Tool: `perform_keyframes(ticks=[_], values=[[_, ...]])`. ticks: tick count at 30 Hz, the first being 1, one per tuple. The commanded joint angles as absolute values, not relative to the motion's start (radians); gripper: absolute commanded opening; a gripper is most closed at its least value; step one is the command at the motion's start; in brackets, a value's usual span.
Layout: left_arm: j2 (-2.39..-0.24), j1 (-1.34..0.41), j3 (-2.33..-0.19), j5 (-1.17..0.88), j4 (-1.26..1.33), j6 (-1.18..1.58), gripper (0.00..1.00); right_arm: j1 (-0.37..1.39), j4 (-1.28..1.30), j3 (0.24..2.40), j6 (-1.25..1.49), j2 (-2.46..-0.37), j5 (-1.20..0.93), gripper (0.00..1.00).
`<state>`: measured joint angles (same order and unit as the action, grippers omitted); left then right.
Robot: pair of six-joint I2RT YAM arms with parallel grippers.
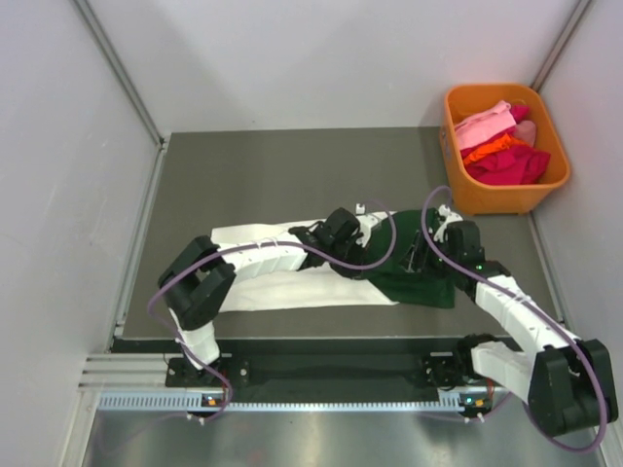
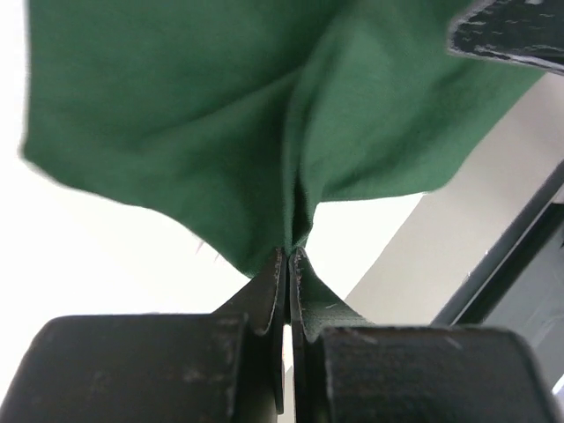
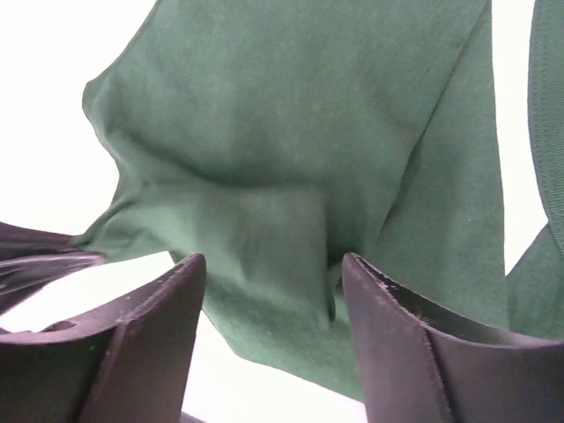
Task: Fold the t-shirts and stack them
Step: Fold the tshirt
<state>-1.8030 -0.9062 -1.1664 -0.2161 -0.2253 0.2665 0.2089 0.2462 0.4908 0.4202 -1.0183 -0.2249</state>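
The dark green t-shirt (image 1: 421, 282) lies on the desk (image 1: 243, 175) a bit right of the middle. It touches the right end of the cream-white t-shirt (image 1: 292, 290), which is spread out along the near edge. The left arm (image 1: 263, 255) has its jaws pressed together, pinching a fold of the green cloth. The right arm (image 1: 511, 306) has its jaws spread apart, with green cloth lying loose between them.

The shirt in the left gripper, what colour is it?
Dark green shirt, clearest in the left wrist view.
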Motion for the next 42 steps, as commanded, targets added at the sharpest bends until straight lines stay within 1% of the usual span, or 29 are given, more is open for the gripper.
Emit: perform_keyframes(ticks=[1,4,6,10,18,19,21,27,29,31,32,36,39,42], values=[[-1.694,-0.91,-1.187,-0.17,-0.284,0.177,0.0,0.206,0.244,0.491,0.425,-0.98,-0.195,0.65],[-1.689,-0.91,-1.19,-0.187,-0.33,0.14,0.0,0.207,0.241,0.492,0.422,-0.965,-0.19,0.68],[-1.692,-0.91,-1.175,-0.202,-0.342,0.123,0.0,0.206,0.235,0.494,0.417,-0.966,-0.21,0.69],[-1.686,-0.91,-1.126,-0.242,-0.347,0.098,0.0,0.206,0.242,0.511,0.4,-1.0,-0.265,0.67],[-1.641,-0.91,-1.06,-0.212,-0.325,0.091,0.0,0.215,0.31,0.518,0.462,-1.025,-0.344,0.64],[-1.634,-0.91,-1.057,-0.219,-0.324,0.091,0.0,0.216,0.336,0.52,0.471,-1.025,-0.35,0.66],[-1.631,-0.91,-1.042,-0.23,-0.31,0.092,0.0,0.221,0.347,0.52,0.476,-1.017,-0.376,0.66],[-1.634,-0.91,-0.991,-0.259,-0.256,0.11,0.0,0.225,0.331,0.52,0.42,-1.025,-0.455,0.64],[-1.635,-0.91,-0.985,-0.275,-0.242,0.12,0.05,0.225,0.278,0.517,0.42,-1.061,-0.495,0.64],[-1.634,-0.91,-0.976,-0.285,-0.232,0.127,0.12,0.225,0.218,0.515,0.426,-1.112,-0.529,0.62],[-1.632,-0.91,-0.971,-0.29,-0.23,0.13,0.18,0.225,0.204,0.518,0.429,-1.13,-0.531,0.61],[-1.562,-0.908,-0.937,-0.275,-0.21,0.161,0.28,0.225,0.128,0.522,0.439,-1.212,-0.56,0.6],[-1.5,-0.907,-0.914,-0.262,-0.192,0.175,0.42,0.225,0.104,0.523,0.44,-1.247,-0.587,0.6],[-1.419,-0.893,-0.888,-0.224,-0.186,0.204,0.47,0.227,0.101,0.511,0.443,-1.235,-0.623,0.59]])
